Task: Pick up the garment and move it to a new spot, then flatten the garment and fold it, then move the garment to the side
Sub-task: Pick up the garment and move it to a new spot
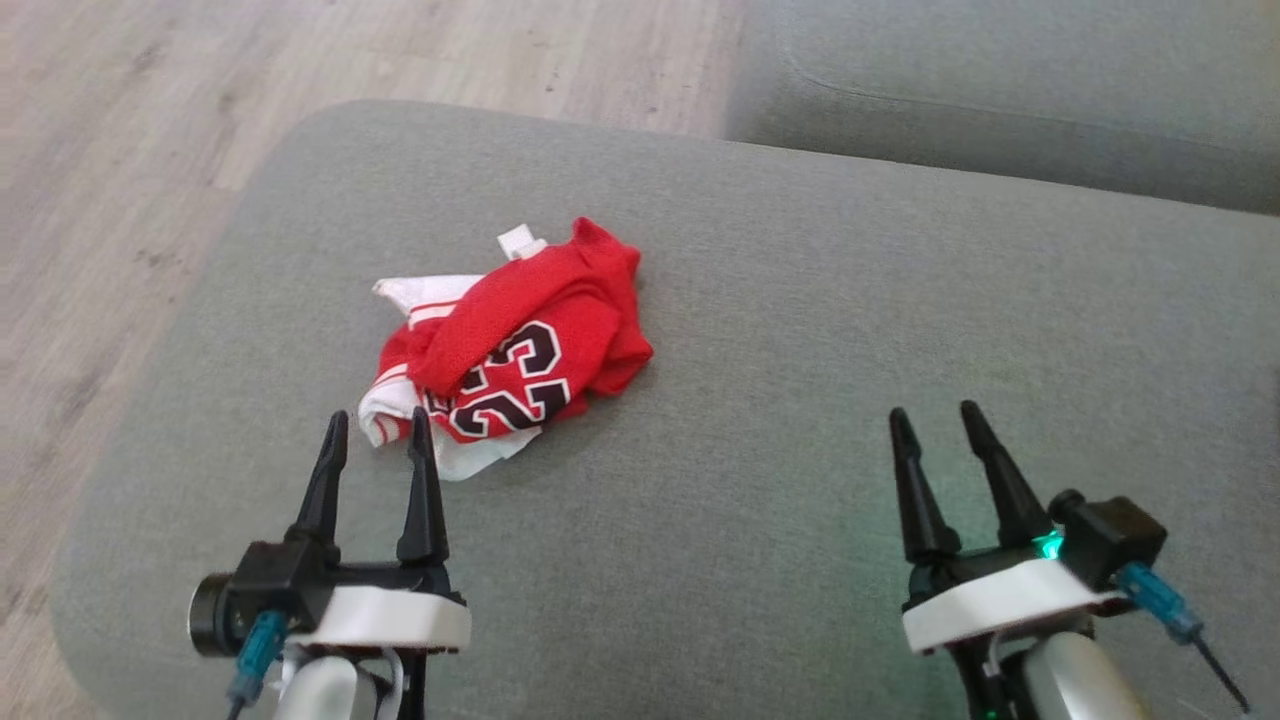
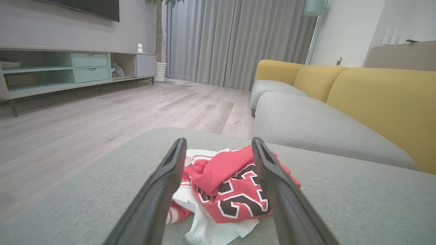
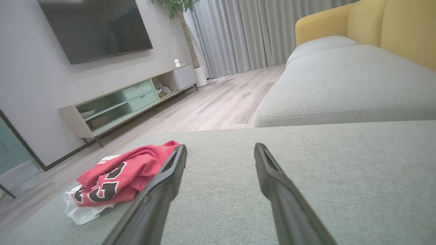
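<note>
Garment (image 1: 505,345) is seen crumpled on the grey cushion (image 1: 700,520), wood floor (image 1: 120,150) to its left and sofa (image 1: 1000,100) behind; left gripper (image 1: 379,414) is held spread with the garment just ahead of its jaws, right gripper (image 1: 932,409) is likewise spread, well apart from it over the cushion.

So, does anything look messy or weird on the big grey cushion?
Yes: the red and white basketball jersey lies scrunched in a heap on the grey cushion, just ahead of the open left gripper, and its number 23 is all crumpled. Nothing looks spilled or torn.
</note>
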Robot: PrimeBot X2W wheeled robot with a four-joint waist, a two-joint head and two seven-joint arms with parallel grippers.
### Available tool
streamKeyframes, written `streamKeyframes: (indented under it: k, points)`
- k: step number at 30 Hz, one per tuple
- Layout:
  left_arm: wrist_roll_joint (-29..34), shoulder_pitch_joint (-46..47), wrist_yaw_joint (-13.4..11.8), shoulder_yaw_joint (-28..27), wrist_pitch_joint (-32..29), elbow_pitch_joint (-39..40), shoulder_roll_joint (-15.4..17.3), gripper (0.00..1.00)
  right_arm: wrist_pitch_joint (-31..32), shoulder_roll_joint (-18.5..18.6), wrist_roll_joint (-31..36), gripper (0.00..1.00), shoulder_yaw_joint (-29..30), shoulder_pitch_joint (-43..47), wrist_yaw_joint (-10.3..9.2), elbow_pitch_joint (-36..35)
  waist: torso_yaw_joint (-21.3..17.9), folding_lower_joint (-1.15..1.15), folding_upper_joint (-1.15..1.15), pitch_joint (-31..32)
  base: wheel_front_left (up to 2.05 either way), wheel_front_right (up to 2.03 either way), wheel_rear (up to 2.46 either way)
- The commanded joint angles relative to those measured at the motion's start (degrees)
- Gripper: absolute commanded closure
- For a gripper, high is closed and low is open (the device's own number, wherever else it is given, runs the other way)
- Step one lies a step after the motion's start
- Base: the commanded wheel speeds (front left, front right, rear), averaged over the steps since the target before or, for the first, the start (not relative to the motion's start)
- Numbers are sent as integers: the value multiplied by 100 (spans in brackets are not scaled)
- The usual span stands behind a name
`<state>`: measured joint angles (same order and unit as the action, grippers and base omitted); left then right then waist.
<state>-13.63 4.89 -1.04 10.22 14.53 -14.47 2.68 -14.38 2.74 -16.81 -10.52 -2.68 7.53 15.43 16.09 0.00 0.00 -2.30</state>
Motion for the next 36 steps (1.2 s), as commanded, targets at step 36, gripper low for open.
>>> streamKeyframes:
  k: [36]
  points:
    - [-1044,4759,850,2026,-3046,-1568,1359,0,-62,14,39,0,-209,-921,-4,-574,-905,0,0,-1238,0,0,0]
